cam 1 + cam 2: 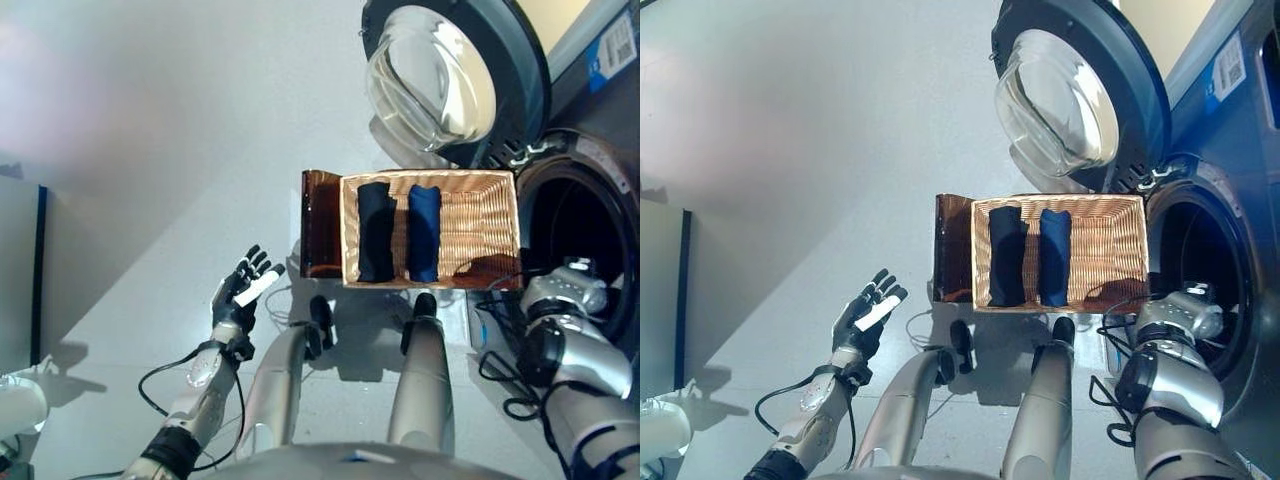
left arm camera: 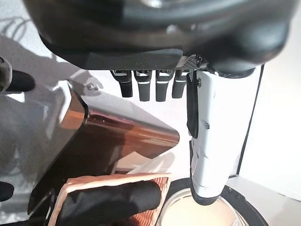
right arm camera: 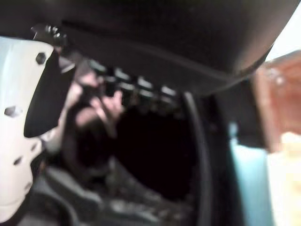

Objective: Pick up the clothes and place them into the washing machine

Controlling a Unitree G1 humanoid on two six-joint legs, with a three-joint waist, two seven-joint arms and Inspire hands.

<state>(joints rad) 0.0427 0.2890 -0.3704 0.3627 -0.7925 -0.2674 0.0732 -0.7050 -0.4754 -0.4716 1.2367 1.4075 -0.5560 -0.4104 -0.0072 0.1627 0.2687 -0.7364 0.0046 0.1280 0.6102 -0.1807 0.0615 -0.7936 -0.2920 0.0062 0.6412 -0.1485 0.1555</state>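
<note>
A wicker basket [image 1: 430, 178] stands raised off the floor in front of me with two rolled clothes in it, a black one [image 1: 376, 230] and a navy one [image 1: 424, 230] side by side. To its right is the washing machine's dark drum opening [image 1: 575, 225], and its round glass door [image 1: 450, 70] is swung open beyond the basket. My right hand [image 1: 570, 285] is at the drum's mouth. Its wrist view, blurred, shows the thumb [image 3: 19, 117], a row of straight fingers and the dark drum [image 3: 155, 155], with no cloth in the hand. My left hand [image 1: 240, 290] hangs open and empty to the left of the basket.
A shiny brown panel [image 1: 320, 222] stands against the basket's left side and also shows in the left wrist view [image 2: 127, 136]. A grey board with a blue edge [image 1: 20, 260] and a white object [image 1: 20, 405] are at the far left.
</note>
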